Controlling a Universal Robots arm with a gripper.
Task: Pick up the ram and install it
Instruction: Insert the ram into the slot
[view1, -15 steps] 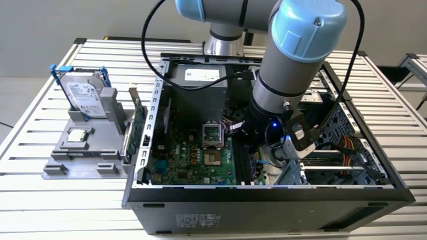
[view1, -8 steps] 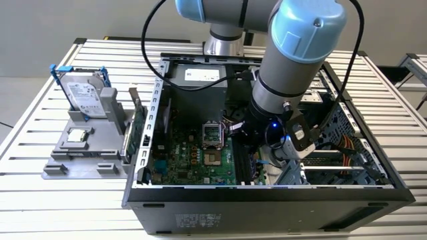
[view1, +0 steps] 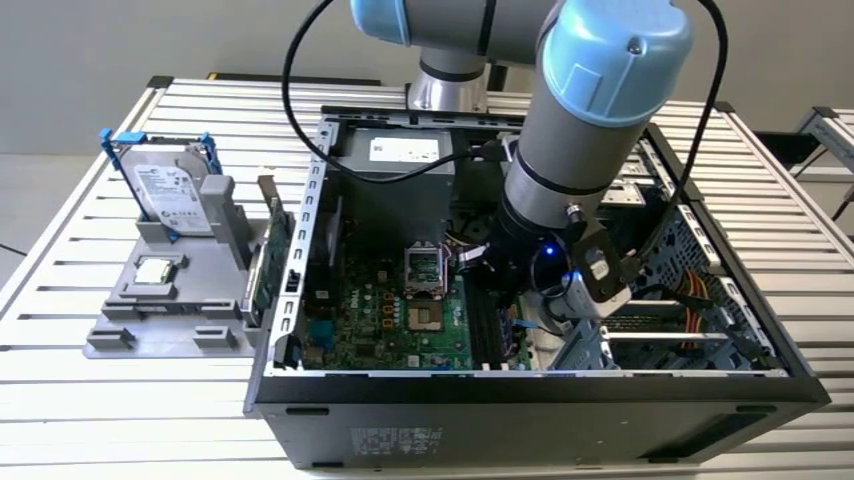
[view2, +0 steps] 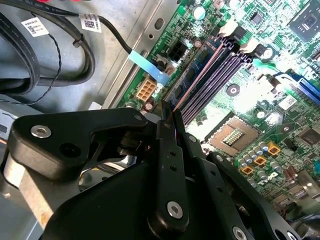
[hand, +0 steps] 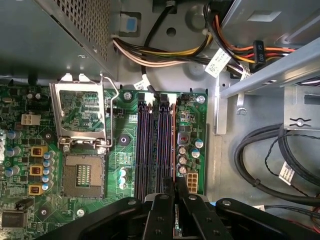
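the arm (view1: 587, 130) reaches down into an open case (view1: 534, 410) that lies on a slatted metal surface (view1: 134, 400), its wrist low over the motherboard (view1: 374, 310) on the side towards the exterior view's right. in both wrist views the black gripper (view2: 170, 117) (hand: 174, 186) is drawn in tight, its two fingers close together with the ram (view2: 190, 75) (hand: 173, 145) running out from between them. it looks to be clamped on the ram's top edge, though the contact itself sits in shadow. the ram stands on edge along the row of black slots (hand: 152, 145), in line with the outermost one, the slot farthest from the cpu socket (hand: 82, 175) and just beside a small white connector (hand: 194, 181). in the second wrist view its dark-blue face and row of chips show above the slot. i cannot tell whether it is fully seated or whether the white latches at the far end have closed on it. the other slots beside it stand bare. the socket's metal frame (hand: 80, 112) is hinged up and open. a bundle of yellow, orange and black cables (hand: 165, 55) passes beyond the slots. on the surface towards the exterior view's left, well apart from the case, a grey fixture (view1: 174, 320) holds a hard drive (view1: 174, 195) upright. a green card (view1: 276, 260) stands on edge between the fixture and the case wall.
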